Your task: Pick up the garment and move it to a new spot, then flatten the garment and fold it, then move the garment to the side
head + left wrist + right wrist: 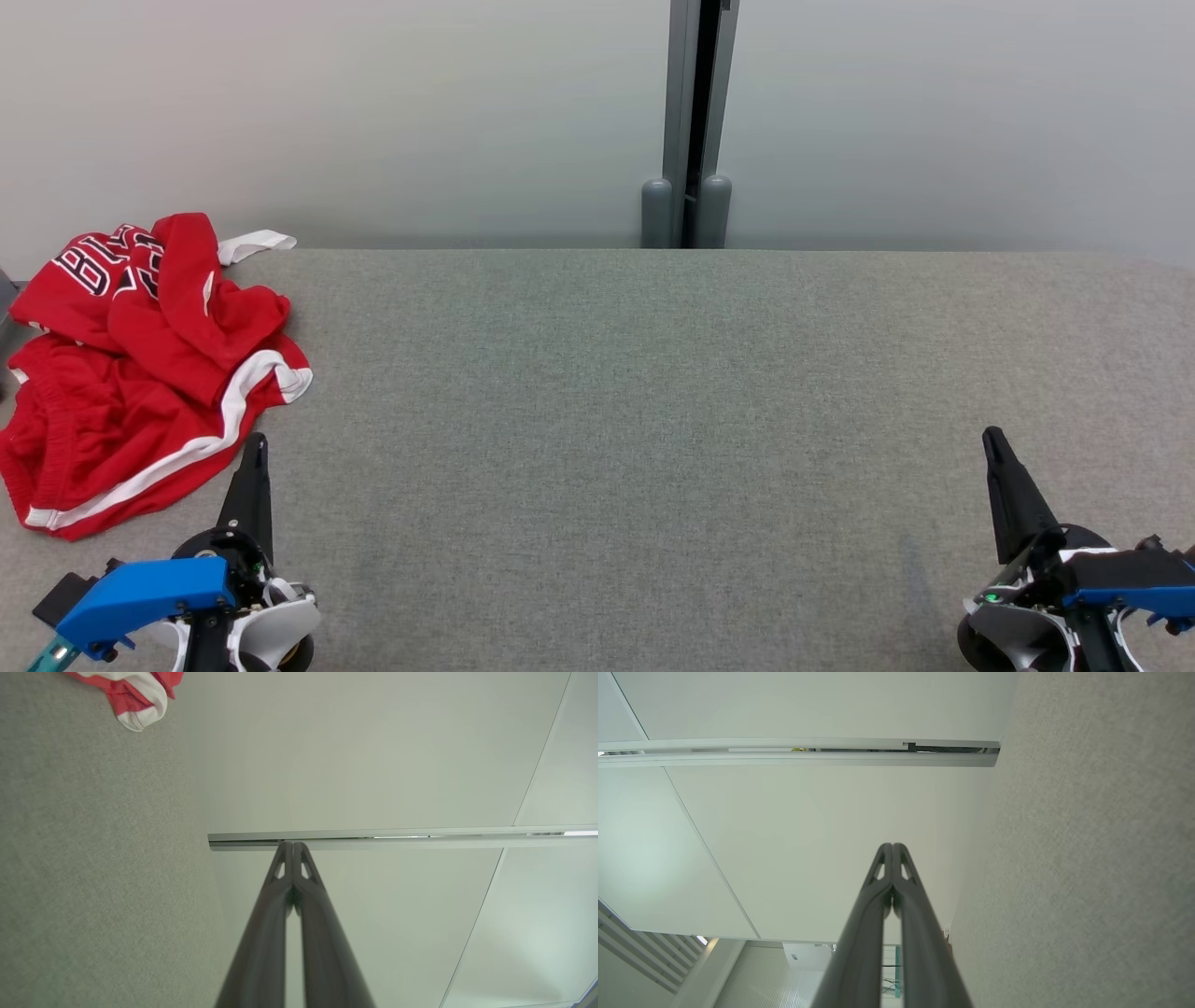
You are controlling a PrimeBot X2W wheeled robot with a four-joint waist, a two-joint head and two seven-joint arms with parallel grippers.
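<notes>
A: Where is the garment?

B: The garment [140, 373] is red with white bands and dark-edged lettering. It lies in a crumpled heap on the grey fabric surface [653, 420], just ahead of the left gripper [255, 446] and out to its left. One white-banded hem comes closest to the gripper's tip.

A: Is it touching the tip?

B: I cannot tell from the head view, where they sit just beside each other. In the left wrist view the two fingers are pressed together tip to tip with nothing between them, and a red-and-white corner of the cloth sits well off to the side of them.

A: And the other arm?

B: The right gripper [991, 441] is well apart from the garment, across the width of the surface. Its fingers are also closed tight and hold nothing.

A: What lies beyond?

B: Ahead of both tips the surface ends at a pale wall [373, 112]. A grey upright post [695, 121] stands against it, roughly between the two grippers and farther ahead.
</notes>
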